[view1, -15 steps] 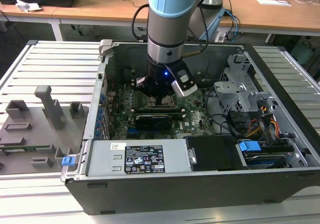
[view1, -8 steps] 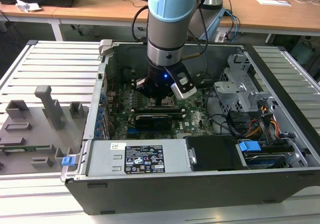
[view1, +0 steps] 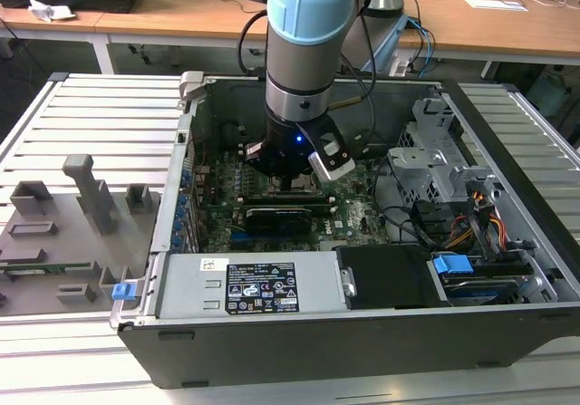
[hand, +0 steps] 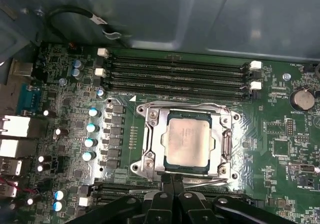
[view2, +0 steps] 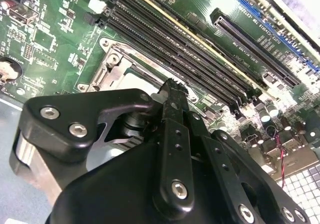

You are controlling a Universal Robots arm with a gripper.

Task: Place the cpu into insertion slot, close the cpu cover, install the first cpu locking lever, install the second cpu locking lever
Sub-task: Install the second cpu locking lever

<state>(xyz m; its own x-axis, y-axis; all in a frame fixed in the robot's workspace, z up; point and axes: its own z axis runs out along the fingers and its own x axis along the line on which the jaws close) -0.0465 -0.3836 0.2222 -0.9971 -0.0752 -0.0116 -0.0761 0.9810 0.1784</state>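
In the first wrist view the cpu [hand: 189, 144], a pale silvery square, lies flat in the insertion slot, which it hides. The cpu cover [hand: 150, 151], a silvery metal frame, lies down around the chip. A thin metal lever [hand: 228, 145] runs along one side of the frame. My gripper [hand: 172, 186] is shut with nothing between its black fingers, and its tips sit just at the socket's edge. In the second wrist view the gripper [view2: 172, 86] points at the same frame [view2: 112, 73]. The exterior view shows the gripper [view1: 290, 183] low inside the computer case, over the green motherboard [view1: 358, 215].
Long black memory slots [hand: 175, 78] run beside the socket. A black expansion card [view1: 281, 215] lies just in front of the gripper. A drive cage [view1: 435, 165] and cables [view1: 453, 224] fill the exterior view's right, the power supply [view1: 245, 283] the front. A grey fixture tray [view1: 63, 233] sits outside the case.
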